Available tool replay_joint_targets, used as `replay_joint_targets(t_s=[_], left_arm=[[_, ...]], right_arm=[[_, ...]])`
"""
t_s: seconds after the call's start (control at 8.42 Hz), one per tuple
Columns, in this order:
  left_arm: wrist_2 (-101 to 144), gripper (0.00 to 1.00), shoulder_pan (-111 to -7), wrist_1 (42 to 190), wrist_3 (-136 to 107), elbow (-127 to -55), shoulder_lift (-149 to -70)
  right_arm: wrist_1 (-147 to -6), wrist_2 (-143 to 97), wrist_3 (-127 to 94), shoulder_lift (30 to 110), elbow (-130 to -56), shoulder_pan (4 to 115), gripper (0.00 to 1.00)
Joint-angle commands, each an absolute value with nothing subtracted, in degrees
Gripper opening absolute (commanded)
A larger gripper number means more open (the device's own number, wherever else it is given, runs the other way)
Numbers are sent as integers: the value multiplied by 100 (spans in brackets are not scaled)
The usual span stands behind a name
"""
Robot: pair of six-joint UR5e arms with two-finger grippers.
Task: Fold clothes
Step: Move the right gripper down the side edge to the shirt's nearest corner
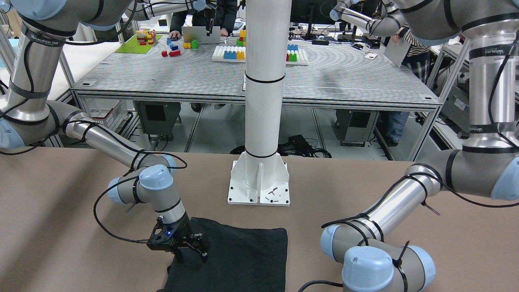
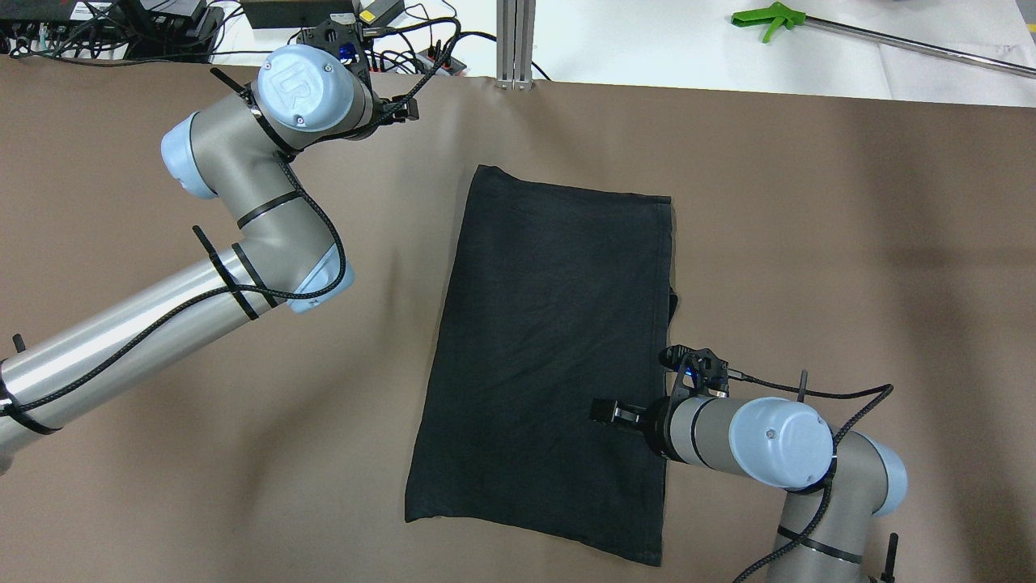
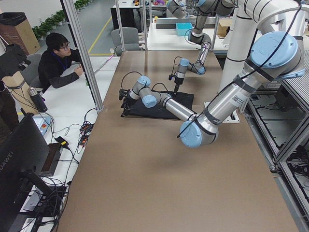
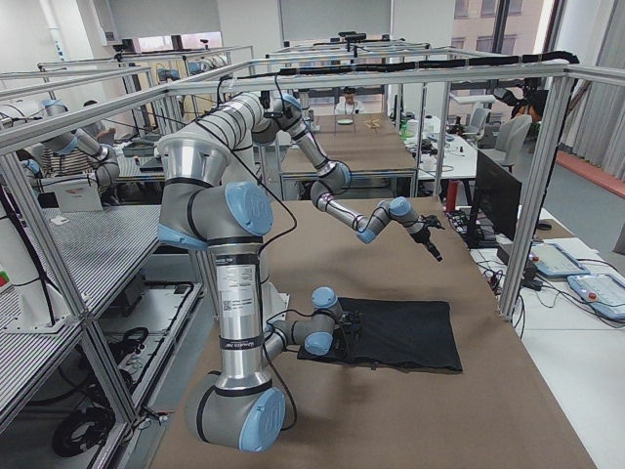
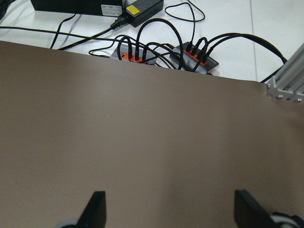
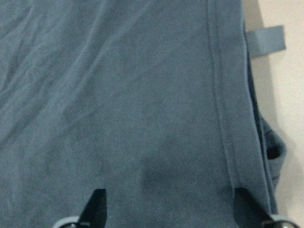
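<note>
The clothes (image 2: pixel 550 364) are one black garment lying flat as a tall rectangle in the middle of the brown table, also seen in the front view as the garment (image 1: pixel 243 259). My right gripper (image 2: pixel 605 411) hovers low over its right side, just inside the hemmed edge. In the right wrist view the right gripper (image 6: pixel 171 211) is open, its fingertips (image 6: pixel 97 204) wide apart above the fabric (image 6: pixel 142 95), nothing between them. My left gripper (image 2: pixel 402 109) sits at the table's far edge, away from the garment. In its wrist view the left gripper (image 5: pixel 171 211) stands open over bare table.
The white pillar's base plate (image 1: pixel 259 184) stands just behind the garment on the robot's side. Power strips and cables (image 5: pixel 161 50) lie past the table's far edge. A green-handled tool (image 2: pixel 765 18) rests on the white surface beyond. A person (image 3: pixel 60 60) sits off the table's far side.
</note>
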State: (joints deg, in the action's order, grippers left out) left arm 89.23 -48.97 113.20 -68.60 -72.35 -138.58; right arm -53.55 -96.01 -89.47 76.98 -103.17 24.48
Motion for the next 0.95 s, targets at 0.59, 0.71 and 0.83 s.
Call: replay_joint_targets(t_s=[0.59,0.71,0.83], left_arm=[[8921,95,-4895,11303,-6864,-7277,-13931],[8930,95,-4896,11303,-6864,-7277,-13922],[8938,95,-4887,11303,-6864,-7277,-13931]], right_arm=[[-5370,-9563,-9825,8288,-11461,2129,94],[-5370,-9301,-9826,8332,-11348,1953,94],[-5370,-9125,-9826,8367,-11277,1760,94]])
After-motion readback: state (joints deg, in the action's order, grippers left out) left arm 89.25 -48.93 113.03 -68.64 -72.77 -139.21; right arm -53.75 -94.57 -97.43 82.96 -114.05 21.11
